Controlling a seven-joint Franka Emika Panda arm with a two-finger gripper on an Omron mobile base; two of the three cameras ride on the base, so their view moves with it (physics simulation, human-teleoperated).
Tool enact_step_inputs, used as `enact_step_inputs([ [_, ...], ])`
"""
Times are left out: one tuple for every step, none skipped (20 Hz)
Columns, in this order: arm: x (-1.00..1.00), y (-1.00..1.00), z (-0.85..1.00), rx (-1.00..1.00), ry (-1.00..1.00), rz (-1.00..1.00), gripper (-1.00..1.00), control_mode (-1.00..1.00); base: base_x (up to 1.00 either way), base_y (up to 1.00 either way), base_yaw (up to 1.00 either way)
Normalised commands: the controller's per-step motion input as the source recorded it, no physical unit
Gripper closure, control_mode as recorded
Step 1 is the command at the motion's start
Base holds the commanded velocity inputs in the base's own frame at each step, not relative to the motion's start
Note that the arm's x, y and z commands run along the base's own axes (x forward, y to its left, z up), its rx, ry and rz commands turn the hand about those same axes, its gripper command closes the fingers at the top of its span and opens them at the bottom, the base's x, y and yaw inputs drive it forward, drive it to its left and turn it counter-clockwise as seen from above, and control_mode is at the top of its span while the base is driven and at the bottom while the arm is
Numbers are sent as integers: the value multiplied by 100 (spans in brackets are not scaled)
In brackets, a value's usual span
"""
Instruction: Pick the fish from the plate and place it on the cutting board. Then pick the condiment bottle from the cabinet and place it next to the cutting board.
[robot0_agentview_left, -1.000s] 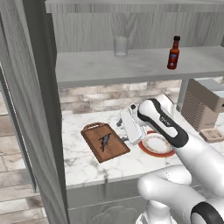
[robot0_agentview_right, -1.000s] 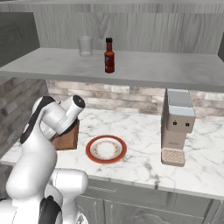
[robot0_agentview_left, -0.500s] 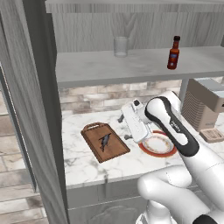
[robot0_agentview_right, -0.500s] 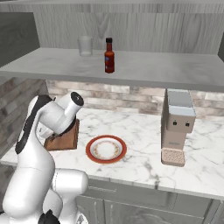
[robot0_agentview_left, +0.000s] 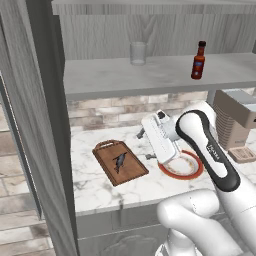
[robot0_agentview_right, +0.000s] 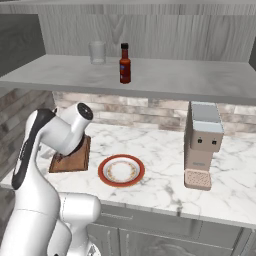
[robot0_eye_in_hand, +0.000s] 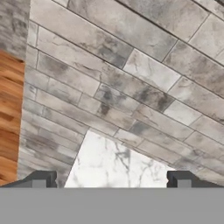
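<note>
The fish (robot0_agentview_left: 119, 161) lies on the board (robot0_agentview_left: 120, 162), which sits on the marbled surface (robot0_agentview_left: 100, 187) left of the plate (robot0_agentview_left: 186, 167). The bottle (robot0_agentview_left: 199, 61) stands upright on the cabinet shelf (robot0_agentview_left: 155, 75), well apart from a clear glass (robot0_agentview_left: 138, 53) to its left. Its orange-red label is too small to read, and the only other writing is small lettering on the arm's dark band.

The jaws (robot0_eye_in_hand: 112, 178) are released and wide apart with nothing between them; the hand view has the two dark fingertips (robot0_eye_in_hand: 40, 178) at its bottom edge, aimed at the grey brick backsplash (robot0_eye_in_hand: 131, 74) and a patch of marble below it. In the left base view the hand hangs above the surface between board and plate, and covers the plate's left rim.

The right base view shows the whole plate (robot0_agentview_right: 121, 170), its pale centre bare, while the arm hides most of the board (robot0_agentview_right: 71, 159) and the fish. That view also gives the full front of a tan-and-grey machine (robot0_agentview_right: 202, 145) standing right of the plate; the left base view catches just part of it (robot0_agentview_left: 235, 117) at the right edge. The left base view alone shows the cabinet's tall grey side panel (robot0_agentview_left: 35, 125).
</note>
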Motion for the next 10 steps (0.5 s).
enact_step_inputs([
  [-31,0,32,2,-3,5,-100,-100,0,0,0],
  [-31,0,32,2,-3,5,-100,-100,0,0,0],
  [-31,0,32,2,-3,5,-100,-100,0,0,0],
  [-30,0,33,2,-3,5,-100,-100,0,0,0],
  [-31,0,33,2,-3,5,-100,-100,0,0,0],
  [-31,0,33,2,-2,4,-100,-100,0,0,0],
  [-29,0,34,2,-2,4,-100,-100,0,0,0],
  [-28,0,34,2,-1,4,-100,-100,0,0,0],
  [-27,0,33,2,-1,3,-100,-100,0,0,0],
  [-26,0,33,2,-1,3,-100,-100,0,0,0],
])
